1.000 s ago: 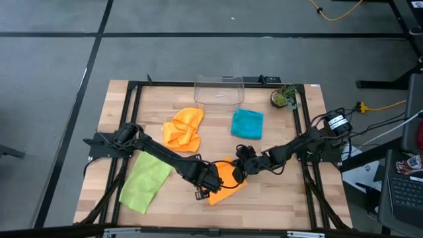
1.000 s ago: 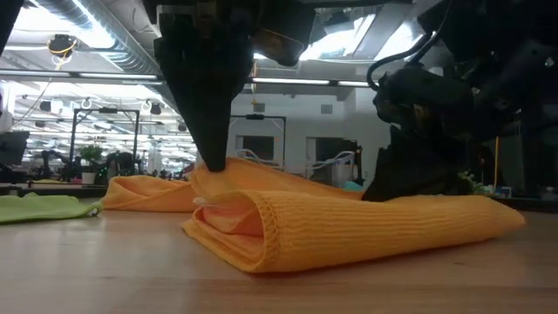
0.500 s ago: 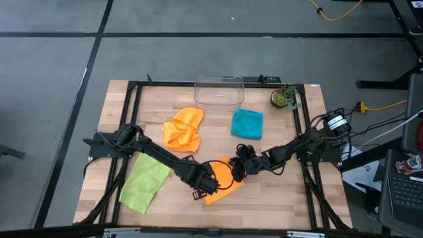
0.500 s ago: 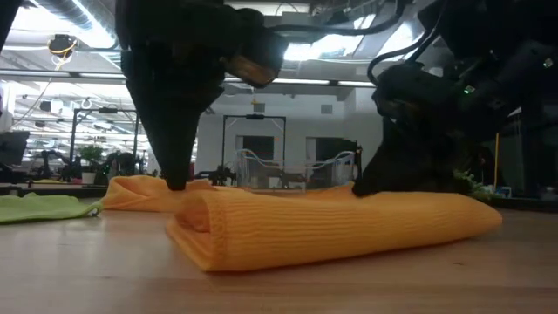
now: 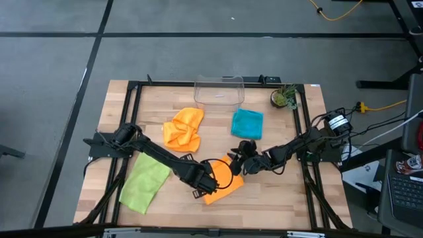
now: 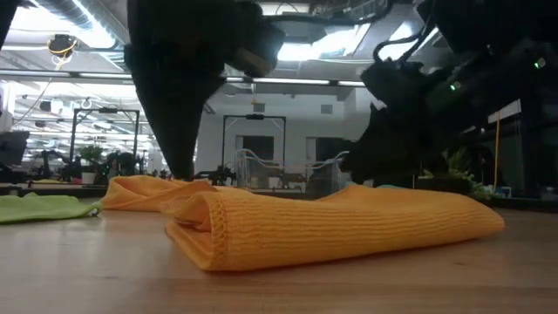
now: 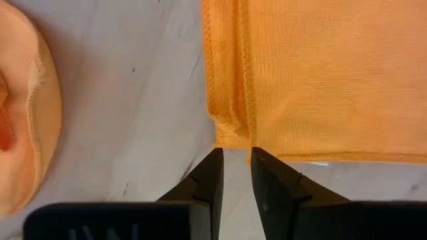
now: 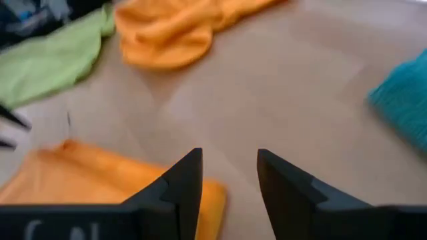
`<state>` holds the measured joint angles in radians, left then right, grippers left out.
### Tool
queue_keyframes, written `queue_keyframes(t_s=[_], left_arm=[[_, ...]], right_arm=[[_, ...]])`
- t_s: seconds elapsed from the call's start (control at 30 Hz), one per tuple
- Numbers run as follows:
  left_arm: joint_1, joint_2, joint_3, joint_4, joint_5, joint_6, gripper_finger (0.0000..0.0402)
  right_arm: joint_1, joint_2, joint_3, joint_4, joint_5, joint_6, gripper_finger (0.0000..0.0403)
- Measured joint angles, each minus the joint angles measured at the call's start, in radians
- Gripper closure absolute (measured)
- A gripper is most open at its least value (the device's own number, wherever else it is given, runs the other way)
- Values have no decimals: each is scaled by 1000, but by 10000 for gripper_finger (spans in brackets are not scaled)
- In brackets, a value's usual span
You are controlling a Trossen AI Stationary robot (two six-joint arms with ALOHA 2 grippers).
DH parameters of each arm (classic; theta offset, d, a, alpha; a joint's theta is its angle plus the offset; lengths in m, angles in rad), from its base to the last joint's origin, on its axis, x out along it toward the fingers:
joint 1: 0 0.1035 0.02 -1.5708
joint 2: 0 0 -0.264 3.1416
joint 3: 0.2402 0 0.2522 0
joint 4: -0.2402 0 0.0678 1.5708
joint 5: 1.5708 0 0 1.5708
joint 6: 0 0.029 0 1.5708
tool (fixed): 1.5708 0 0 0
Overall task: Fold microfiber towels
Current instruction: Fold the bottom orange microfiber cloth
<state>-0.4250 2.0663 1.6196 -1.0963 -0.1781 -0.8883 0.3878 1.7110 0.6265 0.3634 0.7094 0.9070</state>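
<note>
folded orange towel (image 5: 223, 182) near desk (image 5: 291, 198) front edge, centre | left tool (image 7: 233, 160) slightly parted at its corner, holding nothing | right tool (image 8: 227, 175) open, empty, above its back edge | other towels lie behind

Ceiling lights (image 6: 349, 39) glare bright behind the arms, leaving them as black shapes. The right wrist view is blurred; the table (image 5: 264, 192) is evenly lit.

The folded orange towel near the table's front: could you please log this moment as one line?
folded orange towel: flat on table, released | left gripper: open, at towel corner | right gripper: open, above far edge
</note>
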Motion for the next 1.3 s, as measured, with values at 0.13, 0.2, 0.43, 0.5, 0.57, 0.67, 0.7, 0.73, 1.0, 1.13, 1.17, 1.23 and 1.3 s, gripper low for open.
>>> queue_keyframes(t_s=[0.13,0.2,0.43,0.5,0.57,0.67,0.7,0.73,1.0,1.13,1.17,1.23,1.3], left_arm=[[-20,-53,1,4,-3,-17,331],[-40,-86,1,31,-4,-22,331],[-114,-128,1,235,-45,-30,331],[-132,-124,1,307,-71,-30,331],[-144,-114,1,378,-103,-29,331],[-160,-107,1,433,-179,-42,331],[-165,-107,1,440,-210,-47,331],[-169,-108,1,440,-234,-48,331],[-161,-103,1,420,-302,-131,331],[-124,-93,1,356,-270,-174,337],[-113,-90,1,345,-249,-178,339],[-100,-85,1,303,-216,-170,343],[-91,-84,0,292,-199,-140,346]], right_arm=[[0,-51,-1,10,-26,-23,257],[0,-80,-1,22,-138,-48,257],[17,-116,-1,23,-527,-46,257],[30,-116,-1,23,-532,-14,257],[42,-115,-1,26,-523,18,257],[57,-115,-1,36,-512,32,257],[63,-115,-1,37,-512,31,257],[69,-115,-1,34,-511,30,257],[122,-115,-1,22,-425,134,258],[172,-115,-1,31,-348,214,264],[186,-115,-1,35,-336,242,266],[220,-115,-1,37,-285,309,269],[257,-110,0,38,-209,348,272]])
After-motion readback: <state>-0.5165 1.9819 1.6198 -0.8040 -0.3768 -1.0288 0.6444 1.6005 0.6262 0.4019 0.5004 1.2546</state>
